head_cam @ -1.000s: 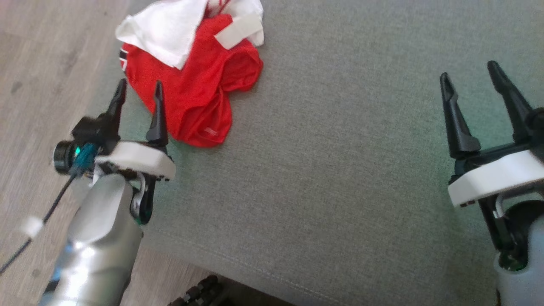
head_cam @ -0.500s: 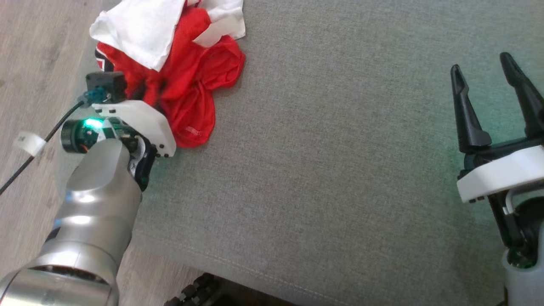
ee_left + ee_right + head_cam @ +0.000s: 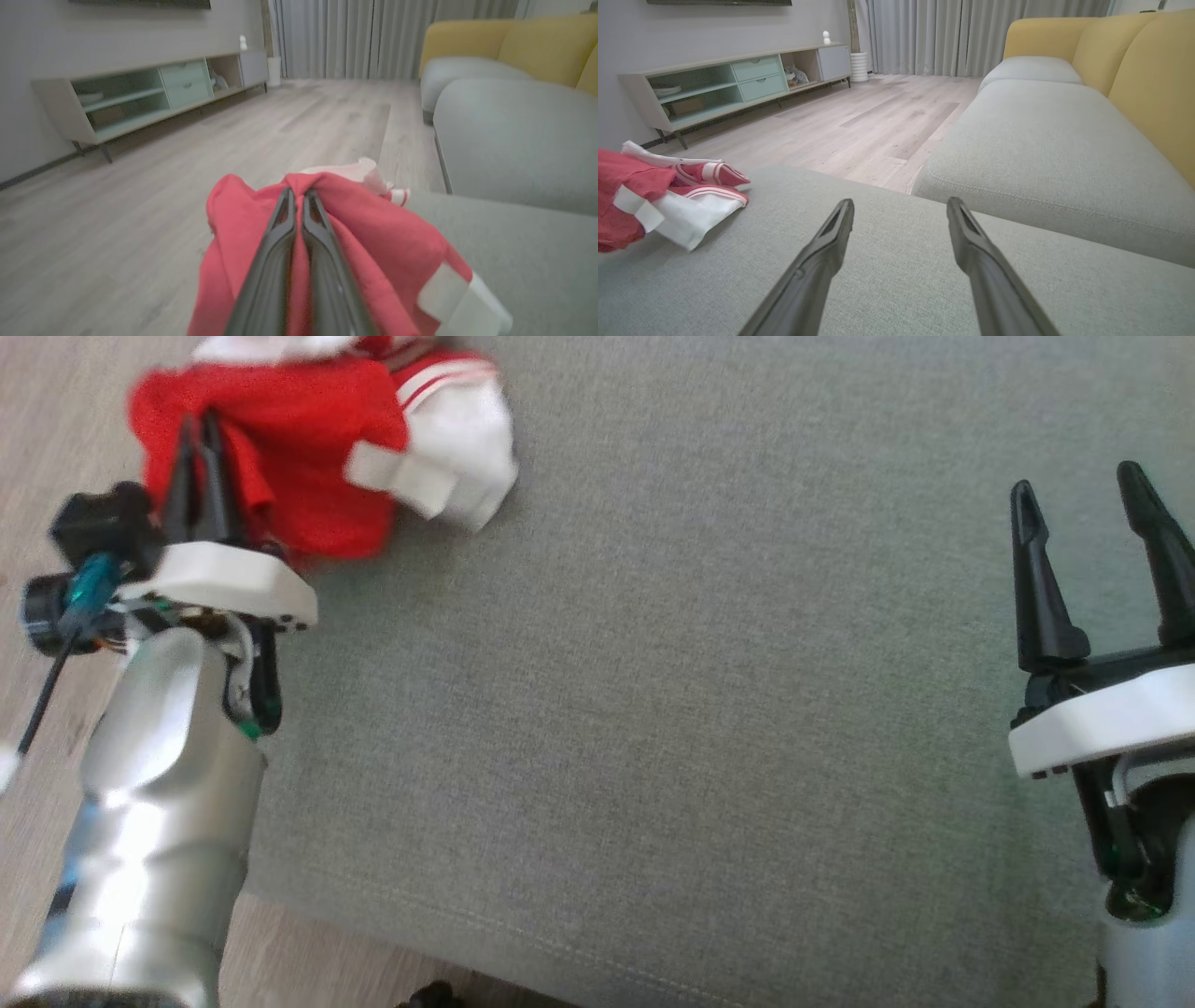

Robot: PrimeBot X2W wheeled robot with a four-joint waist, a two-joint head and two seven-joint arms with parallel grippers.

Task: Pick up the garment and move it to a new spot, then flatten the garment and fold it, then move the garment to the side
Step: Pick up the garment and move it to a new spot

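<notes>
Left pincer point(image 3: 199, 422) has clamped the red-and-white garment point(image 3: 308, 457), apparently lifting it; pick-up underway; right pincer point(image 3: 1078, 485) gapes, empty.

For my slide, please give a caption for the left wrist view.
Left gripper shut on the red and white garment at the edge of the grey cushion.

The crumpled red-and-white cloth garment point(image 3: 308, 476) lies at the far left corner of the grey fabric cushion point(image 3: 653, 709), beside the wooden floor point(image 3: 56, 392).
</notes>
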